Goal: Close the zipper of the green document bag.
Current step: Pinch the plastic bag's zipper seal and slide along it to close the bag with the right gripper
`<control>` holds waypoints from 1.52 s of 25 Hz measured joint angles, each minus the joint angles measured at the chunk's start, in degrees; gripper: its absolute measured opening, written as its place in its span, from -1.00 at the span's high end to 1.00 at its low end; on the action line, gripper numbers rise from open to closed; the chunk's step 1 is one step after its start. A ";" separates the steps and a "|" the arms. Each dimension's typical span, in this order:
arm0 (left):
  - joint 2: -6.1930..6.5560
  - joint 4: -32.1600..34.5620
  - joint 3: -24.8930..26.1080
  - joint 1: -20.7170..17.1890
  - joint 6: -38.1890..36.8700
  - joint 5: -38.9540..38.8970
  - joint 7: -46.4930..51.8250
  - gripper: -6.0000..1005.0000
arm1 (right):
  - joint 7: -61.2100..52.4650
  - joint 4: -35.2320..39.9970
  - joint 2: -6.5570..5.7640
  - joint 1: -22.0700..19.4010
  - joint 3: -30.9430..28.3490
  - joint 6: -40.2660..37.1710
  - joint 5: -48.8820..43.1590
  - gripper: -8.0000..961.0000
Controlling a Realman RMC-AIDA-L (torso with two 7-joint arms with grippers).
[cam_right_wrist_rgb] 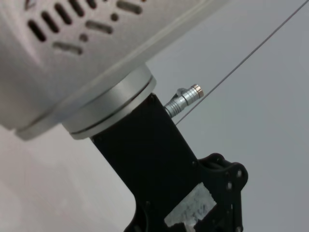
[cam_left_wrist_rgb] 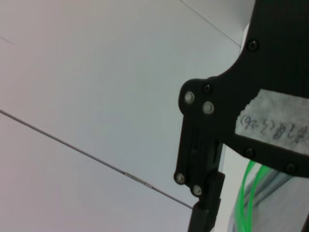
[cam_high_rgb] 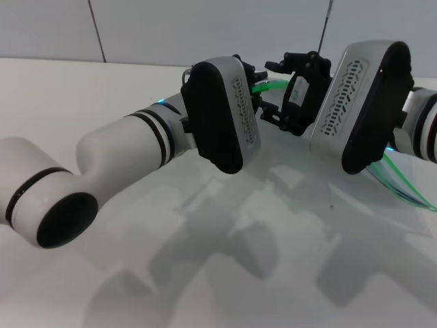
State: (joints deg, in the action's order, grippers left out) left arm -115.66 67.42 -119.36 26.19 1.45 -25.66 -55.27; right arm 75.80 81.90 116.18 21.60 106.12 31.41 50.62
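Both arms meet above the middle of the white table [cam_high_rgb: 136,82]. A short stretch of the bright green zipper [cam_high_rgb: 268,86] spans the gap between my left gripper [cam_high_rgb: 262,101] and my right gripper [cam_high_rgb: 285,109]. More green strip trails down to the right under the right arm, along the translucent green document bag [cam_high_rgb: 414,179]. The left wrist view shows the right gripper's black body with a tape label [cam_left_wrist_rgb: 270,126], green zipper lines [cam_left_wrist_rgb: 247,193] and grey bag plastic [cam_left_wrist_rgb: 276,189] below it. The slider is hidden. The left gripper's fingertips are hidden behind its wrist housing.
The left arm's bulky wrist housing [cam_high_rgb: 220,113] and the right arm's housing [cam_high_rgb: 360,96] stand close together and block most of the bag. A pale wall with panel seams [cam_high_rgb: 99,31] rises behind the table.
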 joint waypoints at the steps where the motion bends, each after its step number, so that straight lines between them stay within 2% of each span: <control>1: 0.02 0.00 -0.01 0.00 0.00 0.00 -0.01 0.89 | -0.01 -0.06 -0.02 0.01 0.02 -0.04 0.01 -0.08; 8: 0.01 0.04 -0.06 -0.05 -0.03 0.00 -0.01 0.88 | -0.03 -0.21 -0.01 0.38 0.04 0.25 0.33 -0.07; 19: 0.06 0.14 -0.11 -0.04 0.07 0.00 -0.10 0.89 | -0.44 -1.27 0.08 1.34 0.24 -0.06 0.55 0.11; 27: 0.12 0.48 -0.20 -0.06 0.14 0.00 -0.10 0.88 | -2.07 -2.62 -0.01 2.62 0.37 0.11 0.15 0.11; 31: 0.12 0.49 -0.29 -0.08 0.15 0.00 -0.10 0.88 | -2.14 -2.78 0.01 2.65 0.40 0.01 0.15 0.35; 38: 0.12 0.58 -0.34 -0.09 0.15 -0.01 -0.10 0.88 | -2.23 -2.82 0.02 2.66 0.37 -0.04 0.10 0.36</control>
State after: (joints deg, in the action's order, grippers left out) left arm -115.54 68.00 -119.70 26.10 1.60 -25.67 -55.37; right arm 73.57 79.08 116.20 24.26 106.49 31.36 50.71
